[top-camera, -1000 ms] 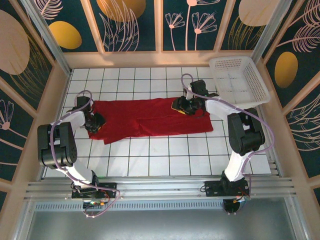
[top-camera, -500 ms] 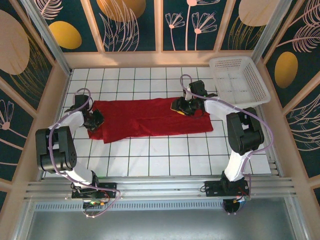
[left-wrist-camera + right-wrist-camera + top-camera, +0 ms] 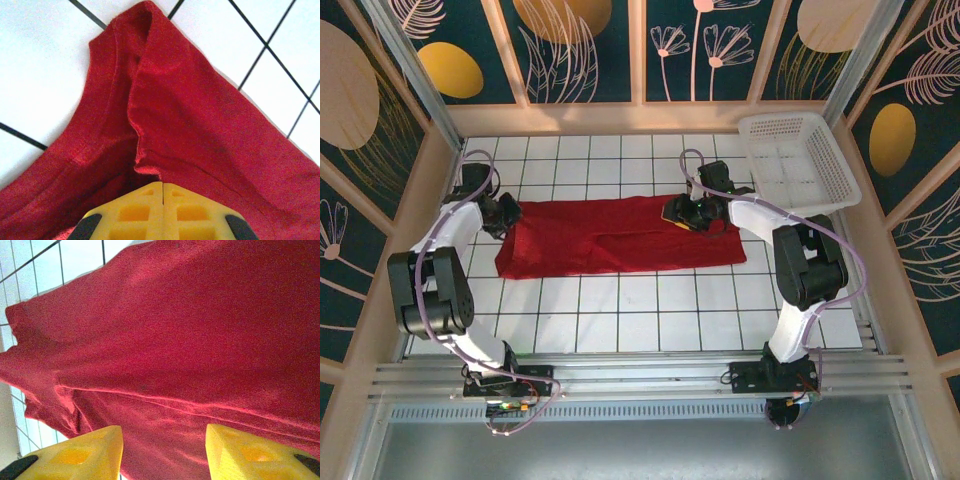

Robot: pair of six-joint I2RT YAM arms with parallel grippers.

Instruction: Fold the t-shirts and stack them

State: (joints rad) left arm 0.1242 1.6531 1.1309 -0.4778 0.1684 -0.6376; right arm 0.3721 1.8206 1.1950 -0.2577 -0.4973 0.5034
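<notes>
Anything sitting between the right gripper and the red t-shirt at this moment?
Nothing visible. The right gripper hangs open directly over the t-shirt, and the wrist view has bare red cloth between its fingers. The white basket stands further right, not in the way.

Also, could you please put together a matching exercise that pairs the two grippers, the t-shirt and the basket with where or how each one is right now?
Things
1. left gripper
2. right gripper
3. t-shirt
4. basket

Places and states
A. in the far right corner
B. open, fingers apart over the t-shirt's right part
C. shut on the t-shirt's left end
D. spread out flat in a long strip

Pairs: 1-C, 2-B, 3-D, 4-A
</notes>
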